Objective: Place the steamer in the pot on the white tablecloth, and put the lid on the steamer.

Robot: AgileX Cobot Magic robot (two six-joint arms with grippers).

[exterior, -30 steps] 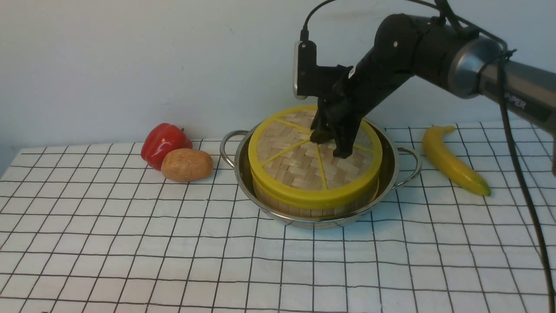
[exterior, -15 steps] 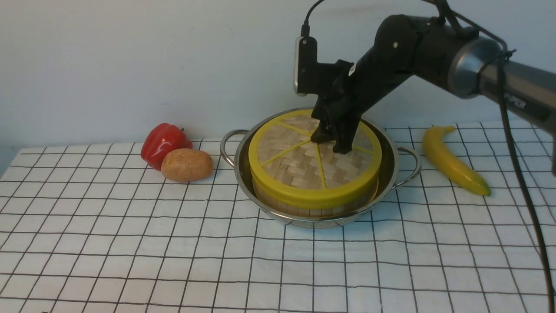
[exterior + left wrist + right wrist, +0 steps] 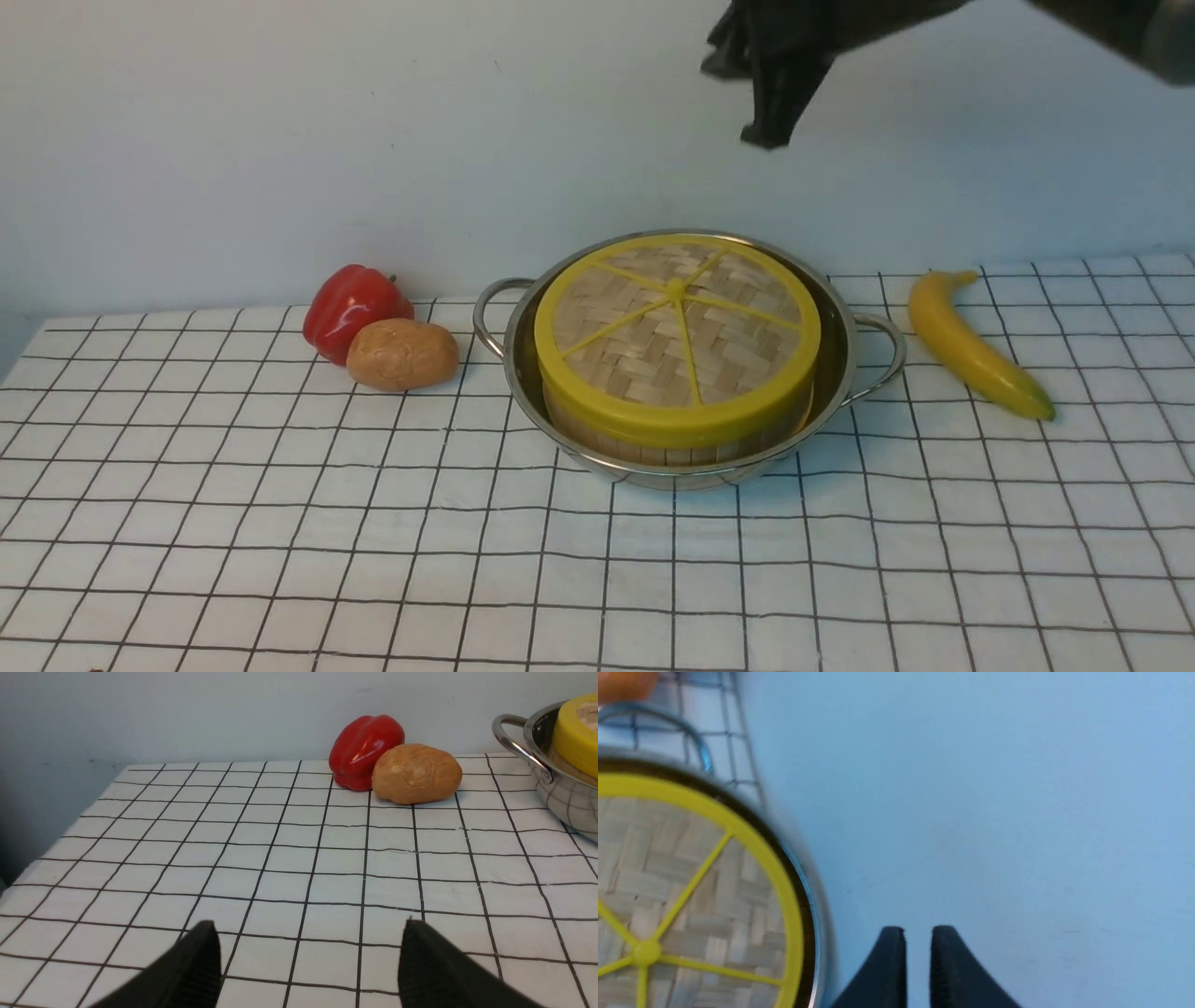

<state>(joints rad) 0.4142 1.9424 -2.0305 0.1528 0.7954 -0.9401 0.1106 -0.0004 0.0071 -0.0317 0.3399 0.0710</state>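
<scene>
A white tablecloth [image 3: 280,523] with a thin black grid is covering the tabletop, and a shiny steel pot [image 3: 840,355] with two loop handles is sitting on it toward the back, a little right of centre. The bamboo steamer [image 3: 672,450] is sitting inside the pot, its slatted wall showing just above the pot's rim. The woven lid [image 3: 678,341], with its thick yellow rim and yellow spokes meeting at a small centre knob, is lying flat on top of the steamer, covering it fully. The right end effector [image 3: 761,103] is hanging high above the back edge of the pot, well apart from the lid, holding nothing; in the right wrist view its two dark fingers [image 3: 889,970] are sitting almost together with only a narrow slit between them. The left end effector [image 3: 308,961] is showing only in the left wrist view, low over bare cloth, its fingers spread wide apart and empty. A red bell pepper [image 3: 350,308] and a brown potato [image 3: 401,353] are touching each other to the left of the pot. A yellow banana [image 3: 971,345] is lying on the cloth to the right of the pot.
</scene>
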